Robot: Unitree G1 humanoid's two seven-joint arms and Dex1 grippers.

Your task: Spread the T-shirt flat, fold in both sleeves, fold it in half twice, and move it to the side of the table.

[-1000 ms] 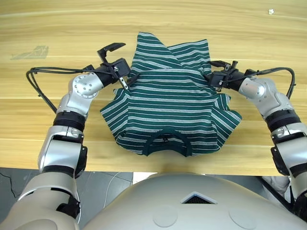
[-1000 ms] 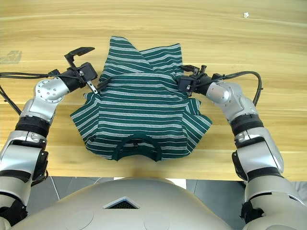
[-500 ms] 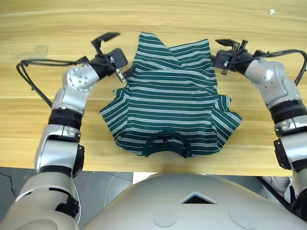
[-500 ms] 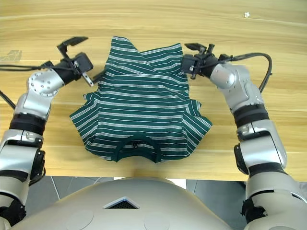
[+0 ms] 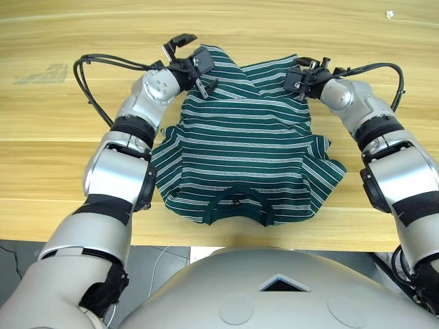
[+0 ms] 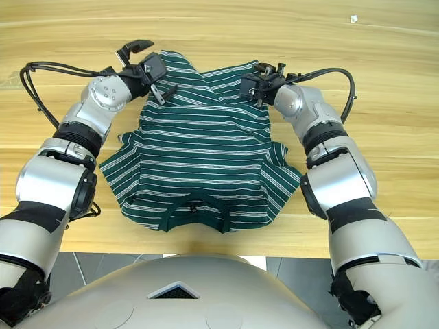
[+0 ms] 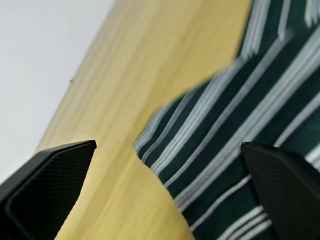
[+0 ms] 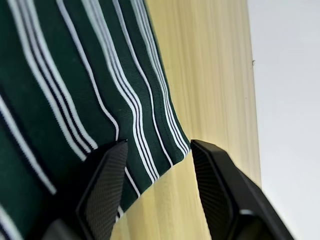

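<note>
Left gripper (image 7: 167, 147): jaws wide apart, nothing held, over far left corner of T-shirt (image 5: 243, 144). Right gripper (image 8: 159, 145): jaws partly open, nothing gripped, over far right corner of same. T-shirt: dark green with white stripes, lying mostly flat on wooden table (image 5: 41, 171), collar toward near edge, far end creased and overlapping itself, both arms alongside.

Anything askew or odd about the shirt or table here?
Yes. The T-shirt lies crumpled, not flat: its far hem is folded over itself, leaving a pointed flap near the left gripper, and both sleeves are bunched. A small white scrap sits far right on the table.
</note>
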